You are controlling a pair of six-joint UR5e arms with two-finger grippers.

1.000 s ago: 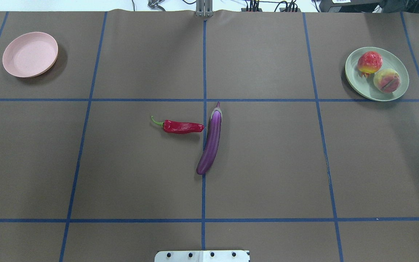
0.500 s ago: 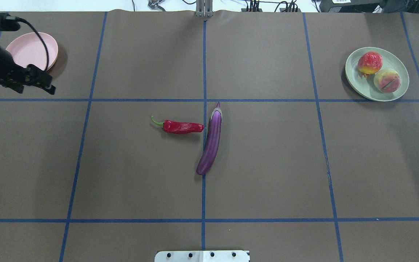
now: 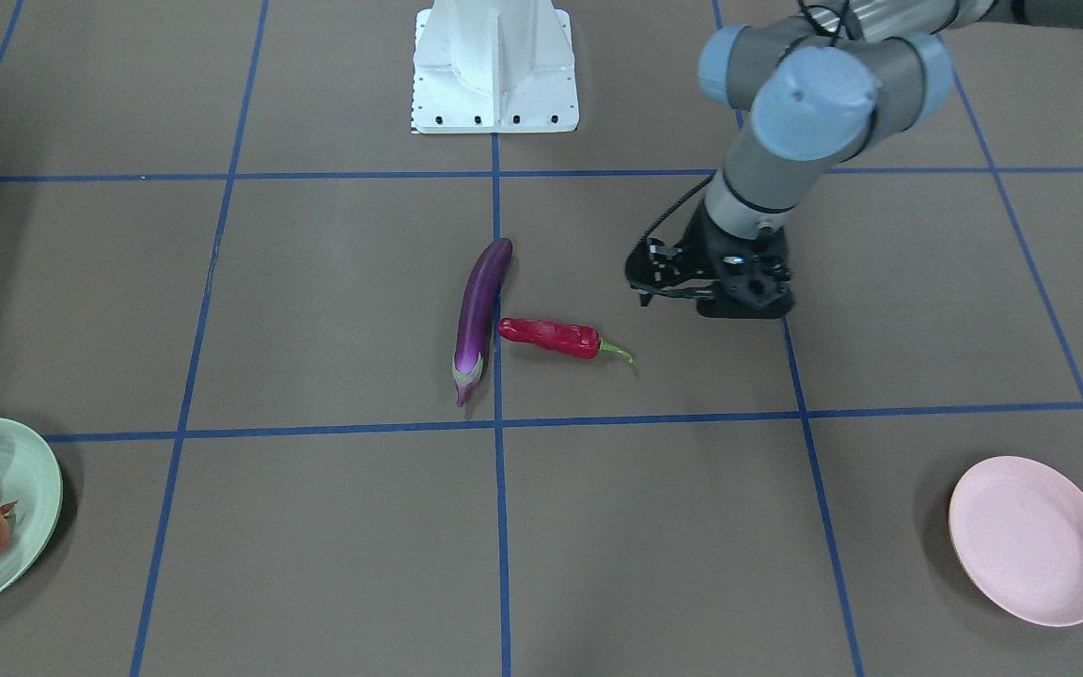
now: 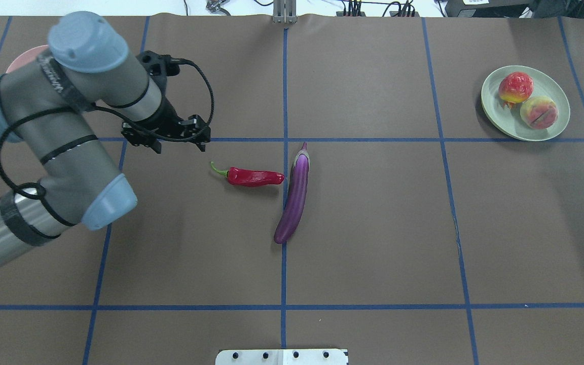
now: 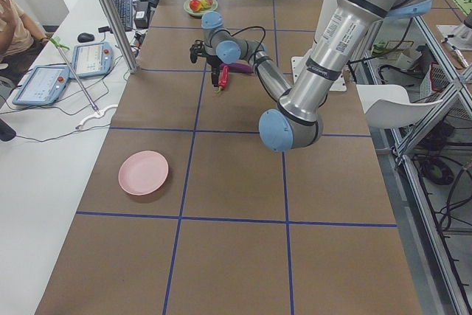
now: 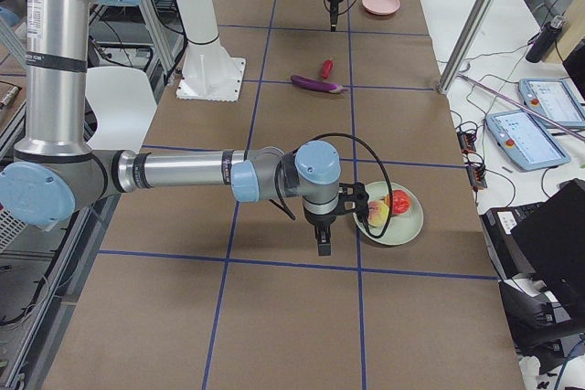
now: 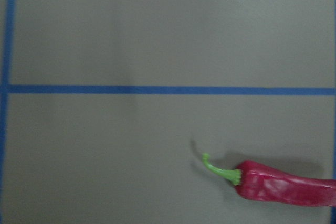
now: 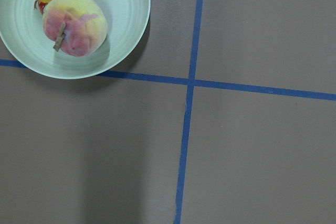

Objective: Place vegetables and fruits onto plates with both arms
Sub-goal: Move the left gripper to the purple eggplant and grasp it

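A red chili pepper (image 4: 254, 177) and a purple eggplant (image 4: 296, 195) lie side by side at the table's middle, nearly touching. My left gripper (image 4: 145, 142) hovers just left of and beyond the chili's green stem (image 7: 218, 169); it is open. The peach (image 4: 539, 112) and the orange-red ball (image 4: 515, 87) rest on the green plate (image 4: 512, 124) at the far right. The pink plate (image 3: 1030, 541) sits bare at the far left. My right gripper (image 6: 321, 242) hangs beside the green plate; it is open.
The white base block (image 3: 494, 66) stands at the robot's edge of the table. Blue tape lines divide the brown mat. A person (image 5: 7, 12) sits at a side desk with tablets, behind a metal post (image 5: 110, 12).
My left arm has swept in from the left edge toward the table's middle and now hangs near the chili, covering most of the pink plate in the overhead view. The produce has not moved.
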